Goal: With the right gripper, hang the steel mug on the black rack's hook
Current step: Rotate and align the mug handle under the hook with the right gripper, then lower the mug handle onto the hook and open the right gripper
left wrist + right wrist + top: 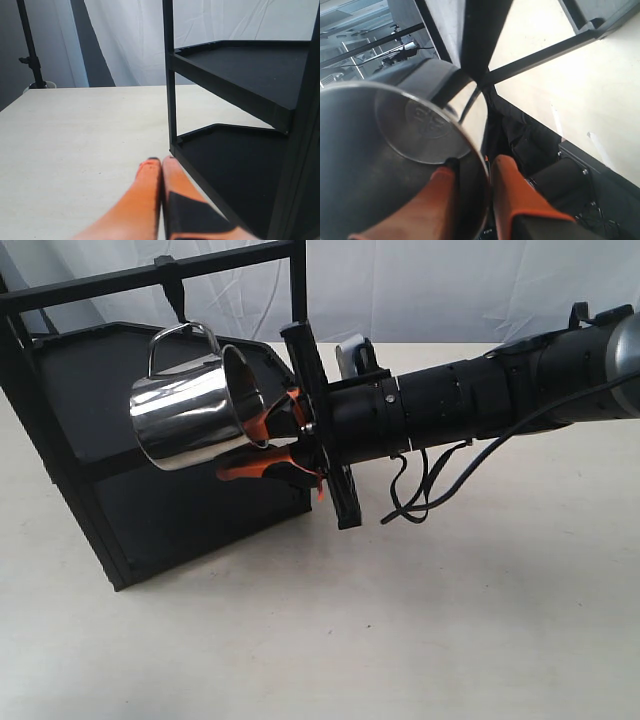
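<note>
The steel mug point(185, 408) is tipped on its side in the air in front of the black rack point(70, 390). Its thin handle point(182, 338) points up, hung on the hook point(174, 292) on the top crossbar. My right gripper point(242, 448) is part open around the mug's wall near the rim. In the right wrist view one orange finger point(437, 200) is inside the steel mug point(380, 150) and the other point(512, 190) is outside. My left gripper point(160, 161) is shut and holds nothing, low over the table by the black rack's point(235, 65) lower shelf corner.
The rack stands on a pale table point(450, 620) at the back left. Loose black cables point(420, 490) hang under the right arm. White cloth hangs behind. A dark stand point(30, 45) is at the table's far edge in the left wrist view.
</note>
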You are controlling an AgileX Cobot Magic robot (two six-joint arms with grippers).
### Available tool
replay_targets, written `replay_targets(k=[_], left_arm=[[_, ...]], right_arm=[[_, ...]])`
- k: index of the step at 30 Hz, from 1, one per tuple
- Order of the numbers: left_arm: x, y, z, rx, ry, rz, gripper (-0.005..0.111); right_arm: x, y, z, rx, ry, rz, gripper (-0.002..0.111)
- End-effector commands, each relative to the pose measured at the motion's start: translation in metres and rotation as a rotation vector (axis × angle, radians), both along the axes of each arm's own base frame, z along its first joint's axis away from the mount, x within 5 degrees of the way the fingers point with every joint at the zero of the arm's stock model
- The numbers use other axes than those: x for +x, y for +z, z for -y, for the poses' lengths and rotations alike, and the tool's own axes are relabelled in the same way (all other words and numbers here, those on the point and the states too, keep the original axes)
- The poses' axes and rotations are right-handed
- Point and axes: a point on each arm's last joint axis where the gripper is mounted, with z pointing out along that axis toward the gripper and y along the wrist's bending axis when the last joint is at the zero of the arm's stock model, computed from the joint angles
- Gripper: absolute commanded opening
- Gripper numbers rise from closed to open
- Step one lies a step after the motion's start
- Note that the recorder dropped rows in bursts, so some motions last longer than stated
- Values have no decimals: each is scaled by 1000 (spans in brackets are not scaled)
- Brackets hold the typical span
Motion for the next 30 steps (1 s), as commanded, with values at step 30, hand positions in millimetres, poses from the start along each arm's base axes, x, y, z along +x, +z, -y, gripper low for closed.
replay_targets(k=[30], left_arm=[[0,1,0,-3,-1,9,1]], right_arm=[[-1,3,-1,15,20,57,53]])
